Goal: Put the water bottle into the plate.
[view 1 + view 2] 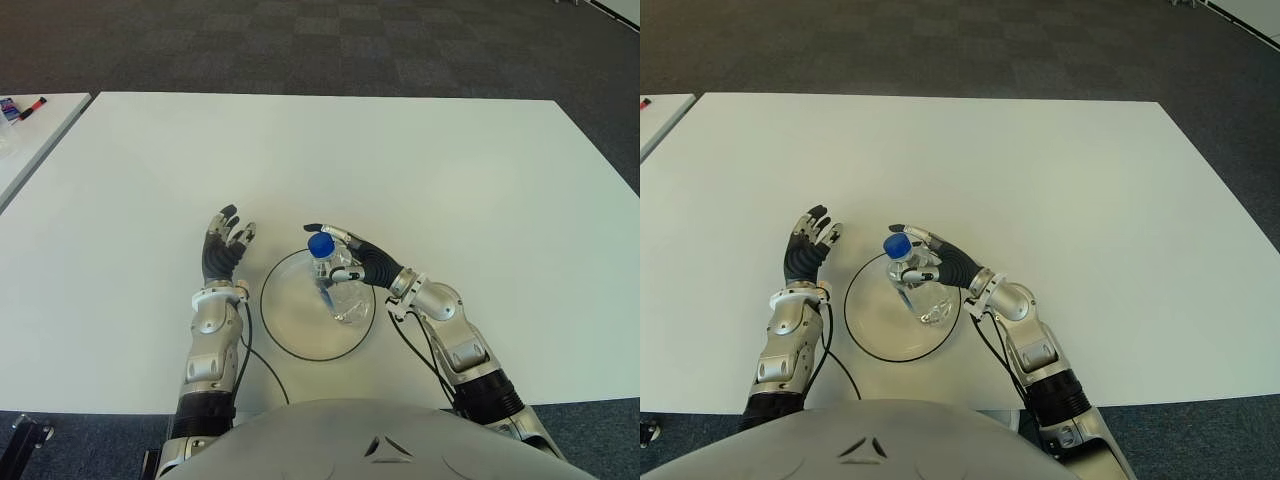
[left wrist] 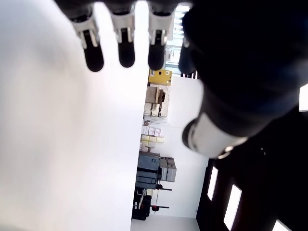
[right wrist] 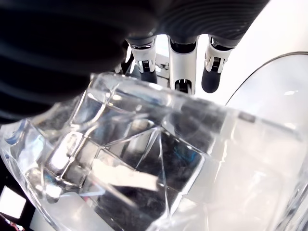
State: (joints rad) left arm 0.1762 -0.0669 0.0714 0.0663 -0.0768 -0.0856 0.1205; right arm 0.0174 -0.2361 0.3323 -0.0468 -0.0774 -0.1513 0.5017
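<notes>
A clear water bottle [image 1: 340,288] with a blue cap [image 1: 320,245] stands in the clear round plate [image 1: 290,330] near the table's front edge, on the plate's right side. My right hand [image 1: 345,255] reaches in from the right and sits around the bottle's upper part. Its fingers [image 3: 180,72] stretch straight past the bottle, and the thumb is on the near side. In the right wrist view the faceted bottle [image 3: 144,159] fills the space by the palm. My left hand [image 1: 226,245] shows just left of the plate, fingers spread and holding nothing.
The white table [image 1: 420,170] extends far beyond the plate to the left, right and back. A second white table [image 1: 30,130] stands at the far left with small items on its corner. Dark carpet lies beyond.
</notes>
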